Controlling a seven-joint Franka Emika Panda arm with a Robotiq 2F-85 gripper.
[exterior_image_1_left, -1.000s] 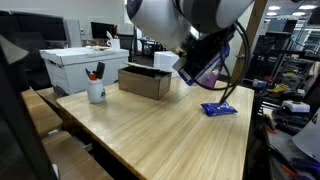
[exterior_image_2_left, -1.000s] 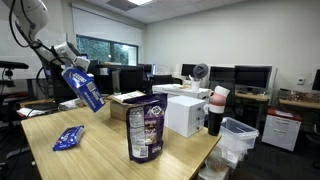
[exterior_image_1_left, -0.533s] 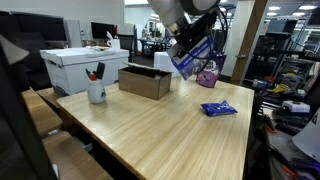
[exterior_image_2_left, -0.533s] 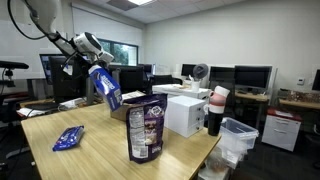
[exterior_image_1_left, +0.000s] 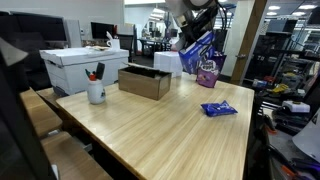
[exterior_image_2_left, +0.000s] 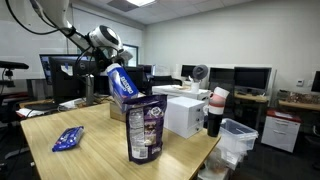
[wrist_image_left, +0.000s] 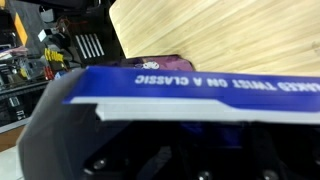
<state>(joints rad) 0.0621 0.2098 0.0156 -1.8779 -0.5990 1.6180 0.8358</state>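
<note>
Box (exterior_image_1_left: 194, 57), blue with white lettering, hangs tilted in the air, clamped at its upper end by the gripper (exterior_image_1_left: 190, 44), whose jaws are closed on it. In the wrist view the box (wrist_image_left: 200, 95) stretches across the whole frame just below the camera, hiding the fingers. It is clear of the table (exterior_image_1_left: 150, 125), well above the wood.

In both exterior views a purple pouch (exterior_image_2_left: 146, 130) stands upright on the table near the box and lower than it; the wrist view shows the pouch's top (wrist_image_left: 160, 64) just past the box's edge. A flat blue packet (exterior_image_1_left: 218, 108) lies on the table, well apart from the gripper. A cardboard box (exterior_image_1_left: 146, 80) sits at the table's far edge, with a mug (exterior_image_1_left: 96, 92) of pens beside it and a white box (exterior_image_1_left: 75, 68) beyond it.
</note>
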